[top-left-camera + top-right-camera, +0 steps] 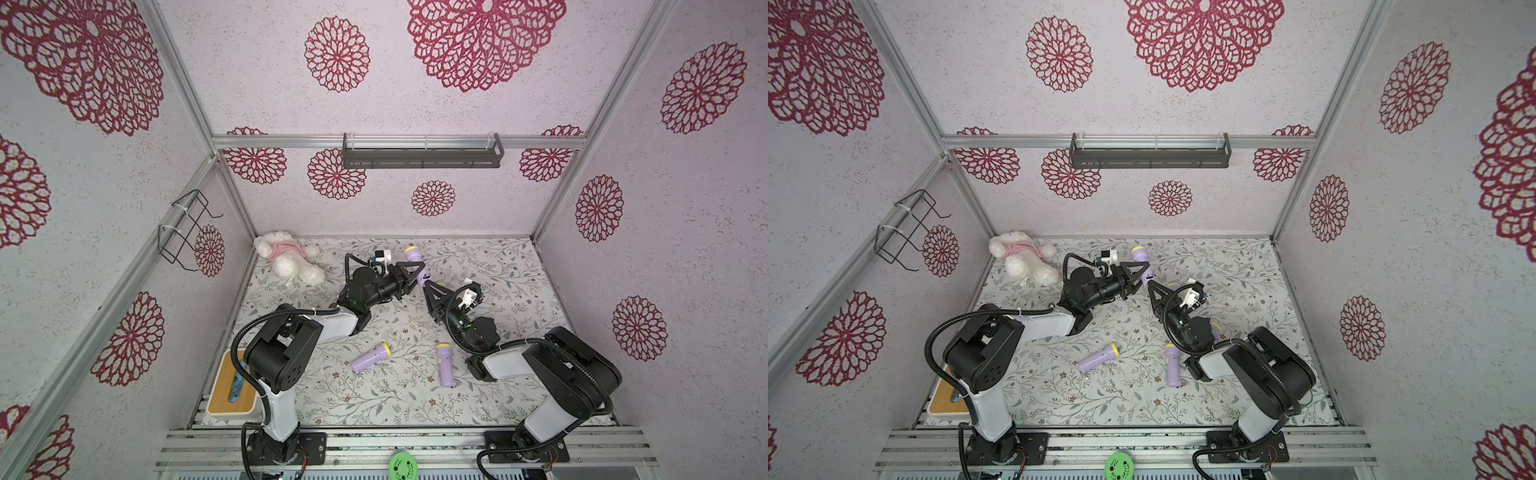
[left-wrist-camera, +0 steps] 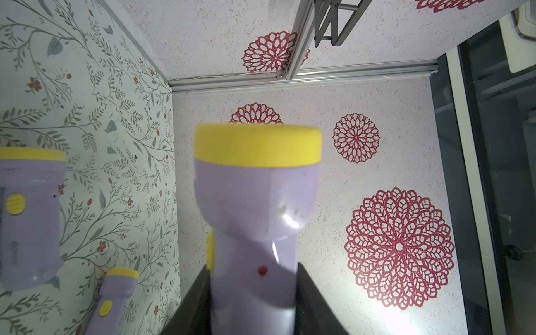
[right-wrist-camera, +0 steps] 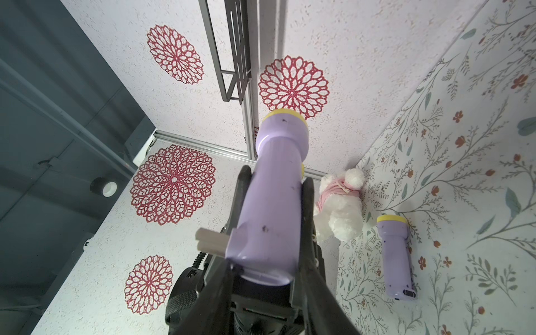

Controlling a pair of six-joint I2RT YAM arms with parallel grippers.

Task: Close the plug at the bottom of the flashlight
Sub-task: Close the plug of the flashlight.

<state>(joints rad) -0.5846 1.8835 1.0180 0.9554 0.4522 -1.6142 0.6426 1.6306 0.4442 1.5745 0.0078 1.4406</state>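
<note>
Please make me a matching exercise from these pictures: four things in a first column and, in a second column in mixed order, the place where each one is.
Things
1. held flashlight
2. plush toy
3. grey shelf
4. wire basket

Places
A. mounted on the back wall
B. gripped by the left gripper
C. hanging on the left side wall
D. lying in a far corner of the table

Pairs: 1-B, 2-D, 3-A, 4-C

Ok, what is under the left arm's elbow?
A white tissue box with a wooden lid; something blue shows in its slot. The left arm covers the box's far end, so that part cannot be seen.
</note>
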